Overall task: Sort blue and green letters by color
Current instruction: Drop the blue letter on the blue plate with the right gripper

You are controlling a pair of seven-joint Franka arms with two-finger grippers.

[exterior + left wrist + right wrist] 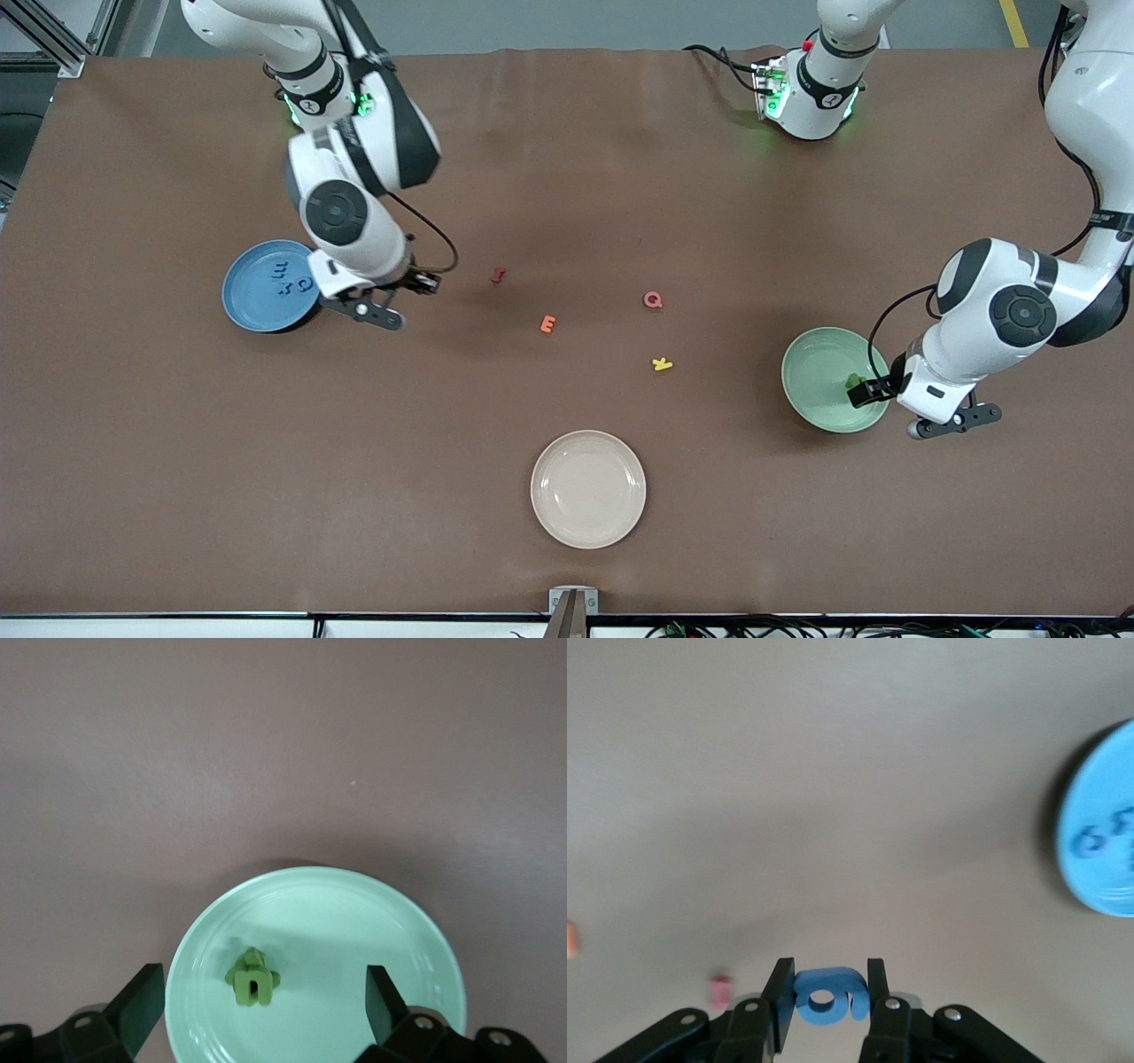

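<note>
Beige plate (588,488) nearest; right gripper (824,992) grasps blue 6 (826,997), left gripper (261,1001) released

Plain brown table (567,177), blue plate (252,306) with blue letters (292,276), pale green plate (819,377) holding a green letter (252,977), cream plate (588,488), yellow K (662,363), orange E (547,324), red Q (653,300), blue 6 (827,997) between black fingers (780,1001).

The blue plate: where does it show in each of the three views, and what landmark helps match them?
Front view: the blue plate lies at the right arm's end of the table, blue letters on it.
Left wrist view: not in it; only the green plate shows.
Right wrist view: it is cut off by the frame's edge.
Shared landmark: the red letter shows in the front and right wrist views.
</note>
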